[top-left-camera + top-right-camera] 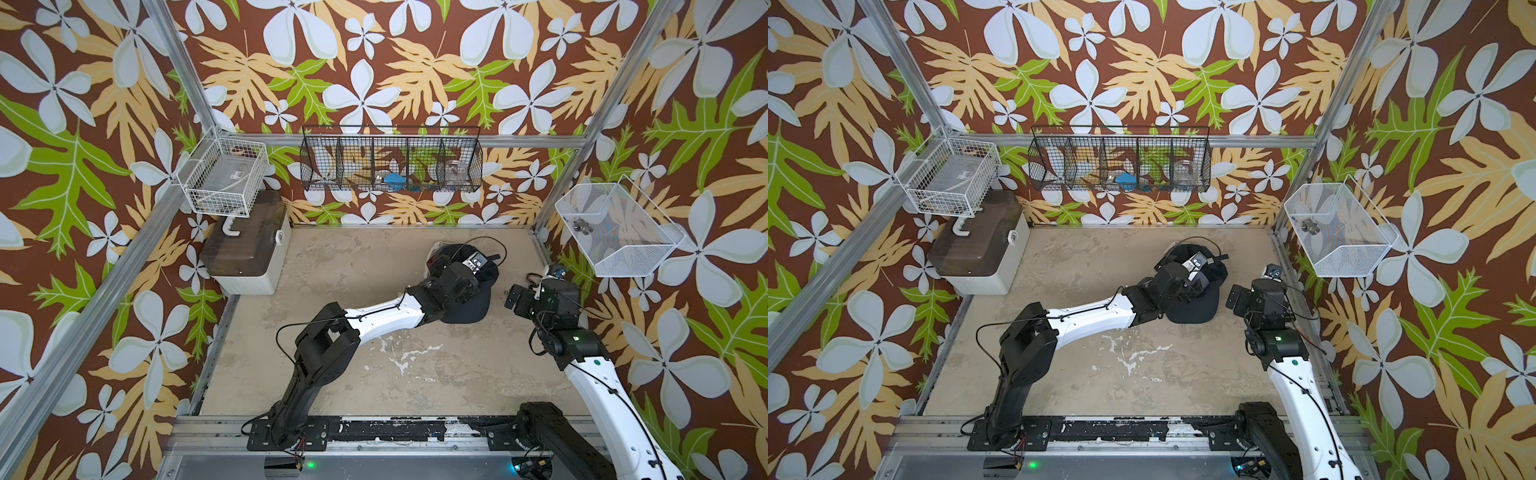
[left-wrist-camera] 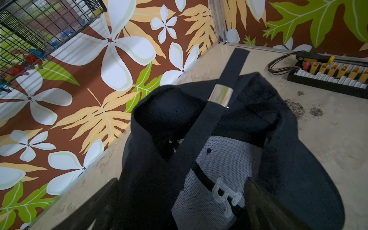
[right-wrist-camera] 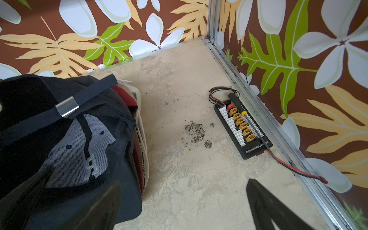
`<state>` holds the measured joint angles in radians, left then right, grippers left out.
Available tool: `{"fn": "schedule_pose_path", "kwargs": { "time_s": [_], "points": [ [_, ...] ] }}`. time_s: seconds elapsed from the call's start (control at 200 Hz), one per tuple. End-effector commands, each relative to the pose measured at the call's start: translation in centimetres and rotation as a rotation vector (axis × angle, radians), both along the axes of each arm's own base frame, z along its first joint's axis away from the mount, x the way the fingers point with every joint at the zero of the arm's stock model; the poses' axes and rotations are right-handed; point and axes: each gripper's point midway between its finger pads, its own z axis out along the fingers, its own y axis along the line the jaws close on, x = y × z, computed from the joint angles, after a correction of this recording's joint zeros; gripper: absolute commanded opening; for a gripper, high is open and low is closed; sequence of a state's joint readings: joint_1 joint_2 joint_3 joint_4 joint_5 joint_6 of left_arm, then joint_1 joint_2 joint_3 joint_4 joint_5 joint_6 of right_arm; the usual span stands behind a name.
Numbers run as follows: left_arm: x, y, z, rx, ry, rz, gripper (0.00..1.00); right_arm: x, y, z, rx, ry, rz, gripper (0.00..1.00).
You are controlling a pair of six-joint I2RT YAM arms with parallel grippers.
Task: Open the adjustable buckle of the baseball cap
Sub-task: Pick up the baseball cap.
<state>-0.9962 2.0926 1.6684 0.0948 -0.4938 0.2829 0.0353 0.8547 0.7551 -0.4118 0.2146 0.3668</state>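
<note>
In both top views the black baseball cap (image 1: 469,309) (image 1: 1192,309) lies on the table (image 1: 332,332) towards its back right part. The left arm (image 1: 386,316) reaches across over the cap, and the right arm (image 1: 582,374) stands just beside it near the right wall.

In the left wrist view the cap is upside down, showing its grey mesh lining. Its strap (image 2: 199,135) crosses the opening, and the silver buckle (image 2: 220,97) sits on the strap. The left gripper (image 2: 182,179) is spread wide above the cap and grips nothing.

In the right wrist view the right gripper (image 3: 183,180) is also spread wide and empty. One finger (image 3: 107,203) is over the cap's brim and the other is over bare table. A connector board (image 3: 241,127) lies by the wall.
</note>
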Motion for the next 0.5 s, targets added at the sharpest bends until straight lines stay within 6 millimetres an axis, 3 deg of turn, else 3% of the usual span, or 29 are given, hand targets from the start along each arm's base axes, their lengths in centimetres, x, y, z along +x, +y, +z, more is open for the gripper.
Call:
{"fn": "schedule_pose_path", "kwargs": {
  "time_s": [0.0,0.11,0.32,0.375,0.495],
  "points": [
    [1.0,0.0,0.0,0.053,-0.050,0.027,0.93,0.3,-0.1,0.3,0.002,-0.026,-0.008,1.00],
    [1.8,0.1,-0.3,0.079,-0.075,0.051,0.73,0.5,-0.1,0.3,0.000,-0.025,-0.009,1.00],
    [2.4,0.9,1.7,0.071,-0.102,0.063,0.19,0.6,-0.1,0.3,-0.003,-0.026,-0.005,0.99],
    [2.3,1.2,2.6,0.070,-0.116,0.064,0.00,0.5,-0.1,0.3,-0.003,-0.028,-0.004,0.99],
    [2.1,2.0,5.1,0.058,-0.150,0.082,0.00,0.4,-0.1,0.3,-0.005,-0.038,-0.002,0.98]
  ]
}}
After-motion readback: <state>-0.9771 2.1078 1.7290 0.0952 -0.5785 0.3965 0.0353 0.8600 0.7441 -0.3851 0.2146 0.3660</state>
